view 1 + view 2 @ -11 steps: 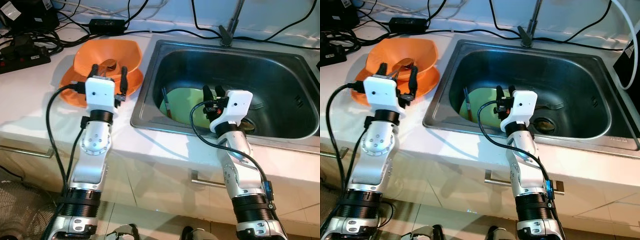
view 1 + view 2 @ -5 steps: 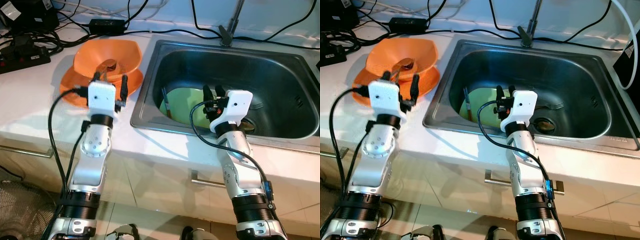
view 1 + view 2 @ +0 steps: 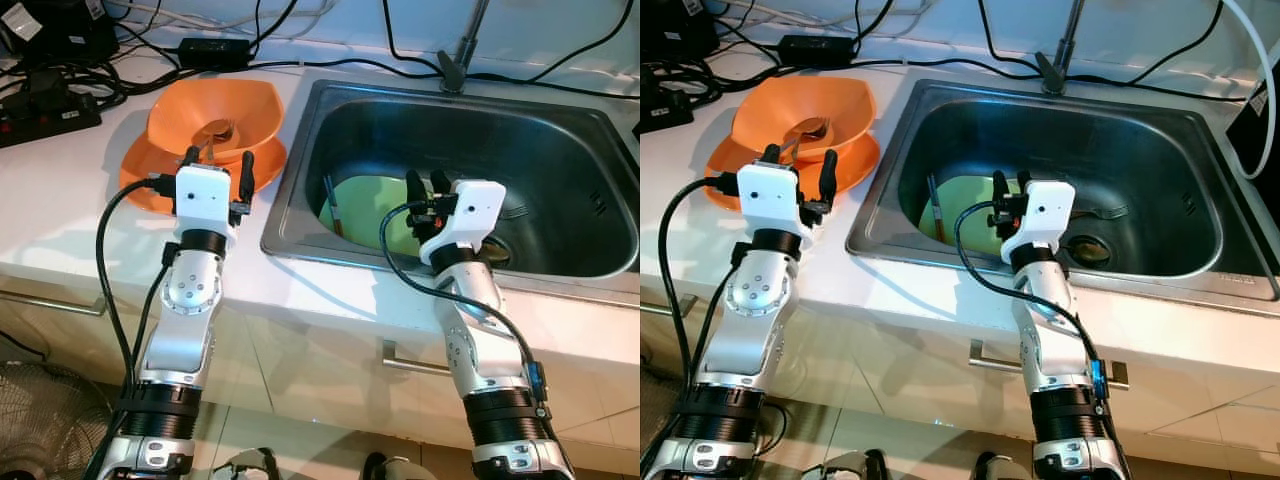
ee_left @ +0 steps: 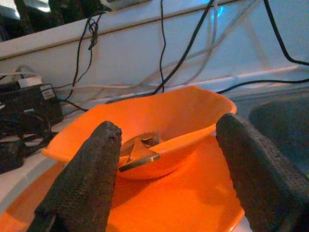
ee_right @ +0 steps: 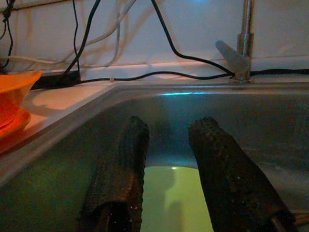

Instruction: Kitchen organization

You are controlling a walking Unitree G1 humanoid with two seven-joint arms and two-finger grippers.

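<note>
An orange bowl (image 3: 215,105) sits on an orange plate (image 3: 140,178) on the white counter, left of the sink (image 3: 300,150). A metal spoon (image 3: 212,132) lies in the bowl. My left gripper (image 3: 218,155) is open, just above the near part of the plate, and points at the bowl (image 4: 193,116); its fingers hold nothing. A pale green plate (image 3: 365,205) lies in the sink, with a dark-handled utensil (image 3: 333,205) beside it and a fork (image 3: 1105,211) near the drain. Above the green plate (image 5: 166,193) my right gripper (image 3: 424,178) hovers open and empty.
A faucet (image 3: 465,45) stands behind the sink. Black cables, a power strip (image 3: 50,110) and an adapter (image 3: 215,47) lie along the back of the counter. A fan (image 3: 40,420) stands on the floor at lower left, under the counter's front edge.
My left gripper has come down a little. The right arm has not moved.
</note>
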